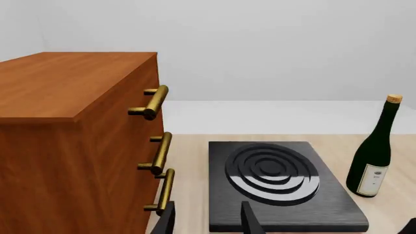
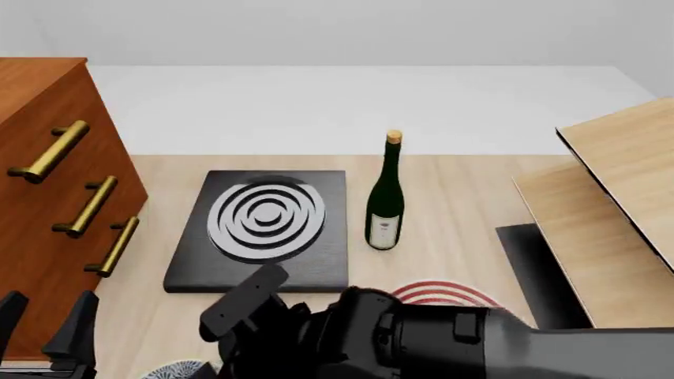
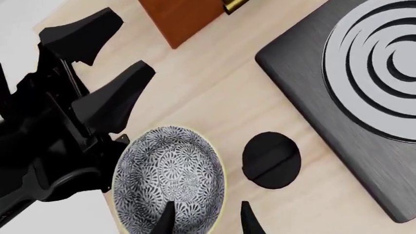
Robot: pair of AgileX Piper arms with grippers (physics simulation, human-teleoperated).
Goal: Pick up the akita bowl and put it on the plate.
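On the table (image 2: 463, 197), beside the black slab (image 2: 263, 229), largest first: the wooden cabinet (image 2: 43, 197) flanks it; the plate (image 2: 447, 294) lies just before it, half hidden; the akita bowl (image 3: 170, 178) sits near its knob (image 3: 271, 160), right end effector (image 3: 204, 219) spread astride the rim; left end effector (image 1: 206, 222) likewise spread.

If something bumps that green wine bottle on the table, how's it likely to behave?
The wine bottle stands upright, tall on a narrow base, so it probably tips easily. Once down, its round body would likely roll. It looks like glass, so likely rigid and slippery.
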